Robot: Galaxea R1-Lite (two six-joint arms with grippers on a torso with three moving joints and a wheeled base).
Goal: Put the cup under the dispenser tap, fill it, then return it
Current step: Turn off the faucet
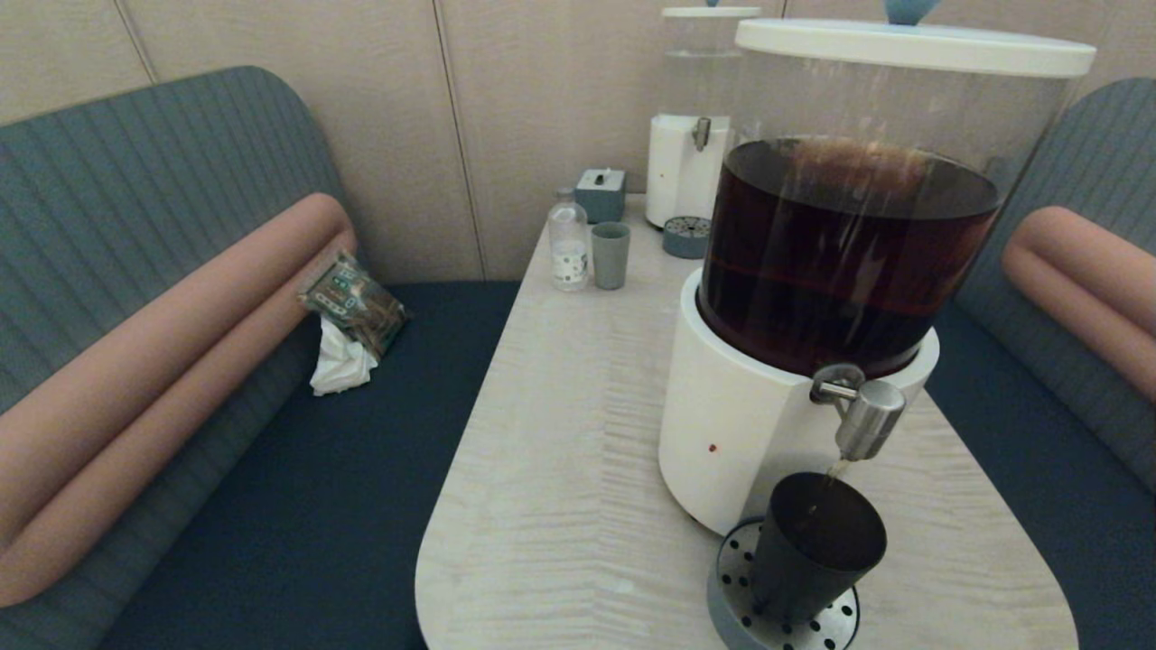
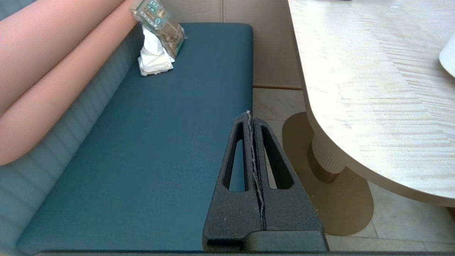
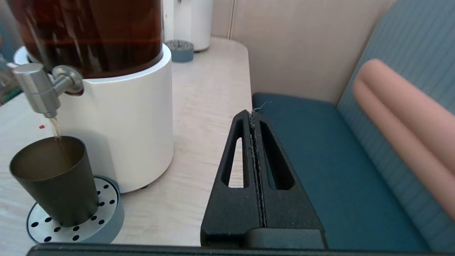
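The black cup (image 1: pixel 817 549) (image 3: pixel 57 179) stands upright on the round perforated drip tray (image 1: pixel 736 618) (image 3: pixel 106 209) right under the dispenser tap (image 1: pixel 865 415) (image 3: pixel 39 89). A thin brown stream runs from the nozzle into the cup. The tap belongs to the big white-based dispenser (image 1: pixel 768 424) holding dark brown liquid. My right gripper (image 3: pixel 253 113) is shut and empty, off the table's right edge above the bench, well away from the cup. My left gripper (image 2: pixel 250 115) is shut and empty, low beside the table's left edge over the bench seat. Neither gripper shows in the head view.
At the table's (image 1: pixel 560 451) far end stand a grey-green cup (image 1: pixel 610 255), a small clear bottle (image 1: pixel 569 246), a grey box (image 1: pixel 601 193) and a smaller clear-liquid dispenser (image 1: pixel 691 153) with its drip tray (image 1: pixel 686 236). A snack packet and tissue (image 1: pixel 348 316) lie on the left bench.
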